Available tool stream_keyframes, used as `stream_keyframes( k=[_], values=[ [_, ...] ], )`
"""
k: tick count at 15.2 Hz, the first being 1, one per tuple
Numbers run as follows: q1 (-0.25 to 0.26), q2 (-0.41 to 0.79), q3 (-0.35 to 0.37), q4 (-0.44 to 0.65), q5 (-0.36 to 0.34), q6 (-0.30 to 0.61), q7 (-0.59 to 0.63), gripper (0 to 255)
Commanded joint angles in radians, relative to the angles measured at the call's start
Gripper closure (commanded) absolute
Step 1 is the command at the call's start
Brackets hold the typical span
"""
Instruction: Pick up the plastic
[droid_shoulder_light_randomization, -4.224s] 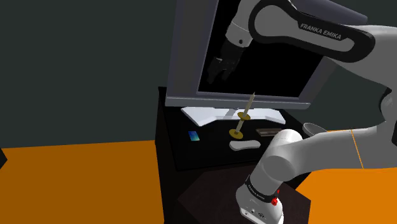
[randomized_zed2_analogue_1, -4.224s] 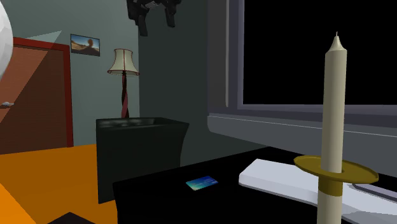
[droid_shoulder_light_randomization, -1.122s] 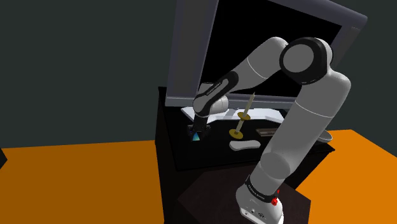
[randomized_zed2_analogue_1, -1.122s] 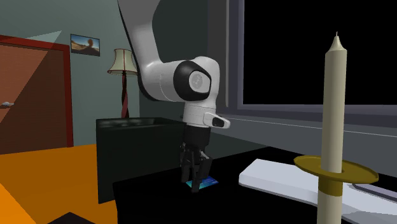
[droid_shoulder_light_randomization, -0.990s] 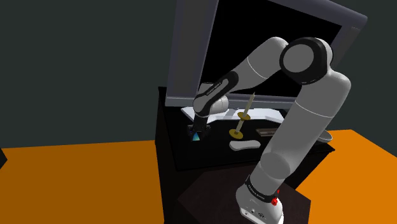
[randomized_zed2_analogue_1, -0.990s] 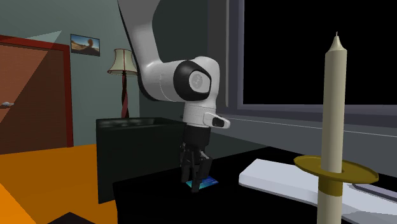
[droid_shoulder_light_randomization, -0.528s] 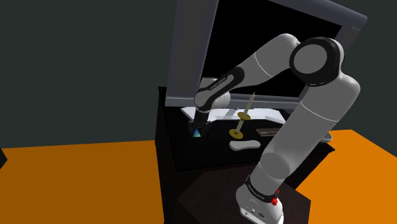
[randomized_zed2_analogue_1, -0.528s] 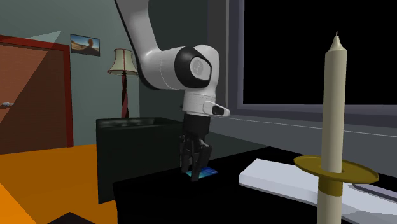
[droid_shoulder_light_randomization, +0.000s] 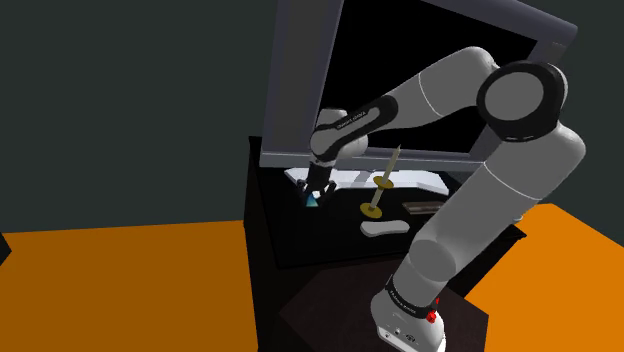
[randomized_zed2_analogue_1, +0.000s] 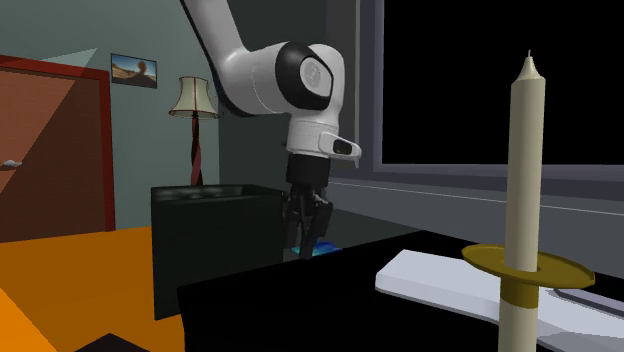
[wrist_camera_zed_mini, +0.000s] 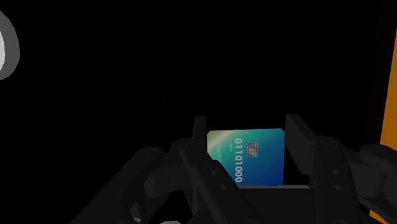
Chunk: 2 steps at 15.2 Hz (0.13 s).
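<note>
At the left of the second exterior view, a small framed picture (randomized_zed2_analogue_1: 133, 70) hangs on the wall. A shaded lamp (randomized_zed2_analogue_1: 194, 98) stands beside it, behind a dark cabinet (randomized_zed2_analogue_1: 215, 225). To their right the white arm (randomized_zed2_analogue_1: 262, 78) bends down to the claw (randomized_zed2_analogue_1: 306, 235), which points straight down. Its black fingers are closed on the card (randomized_zed2_analogue_1: 324, 249), whose teal-blue edge shows under the fingertips, just over the far edge of the black counter (randomized_zed2_analogue_1: 290, 305). Further right, a flat white base (randomized_zed2_analogue_1: 440, 278) lies on the counter below a grey-framed screen (randomized_zed2_analogue_1: 362, 100). At the far right a pale candle (randomized_zed2_analogue_1: 526, 170) stands upright in a brass holder (randomized_zed2_analogue_1: 528, 266).

In the shoulder view, orange floor (droid_shoulder_light_randomization: 120, 285) spreads across the left. The claw (droid_shoulder_light_randomization: 315, 193) hangs over the counter's (droid_shoulder_light_randomization: 290, 245) left part, with the card (droid_shoulder_light_randomization: 312, 202) pinched at its tips. The card seems clear of the surface. To the right are the candle (droid_shoulder_light_randomization: 388, 172), tilted in this view, and a white oblong thing (droid_shoulder_light_randomization: 385, 228) lying in front of it. The stand (droid_shoulder_light_randomization: 405, 328) is at the lower right.

In the wrist view, one black finger (wrist_camera_zed_mini: 200, 130) presses the card's (wrist_camera_zed_mini: 257, 159) near side. The card is blue-green, printed with digits and a chip. The other finger (wrist_camera_zed_mini: 297, 133) clamps its far side, so the claw (wrist_camera_zed_mini: 248, 127) grips it firmly between the two fingers.
</note>
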Motion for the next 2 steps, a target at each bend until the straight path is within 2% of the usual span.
stream_keyframes(
  k=[1,2],
  values=[
    [-0.001,-0.012,0.000,0.006,-0.003,-0.018,0.002,255],
    [-0.001,-0.012,0.000,0.006,-0.003,-0.018,0.002,255]
  ],
)
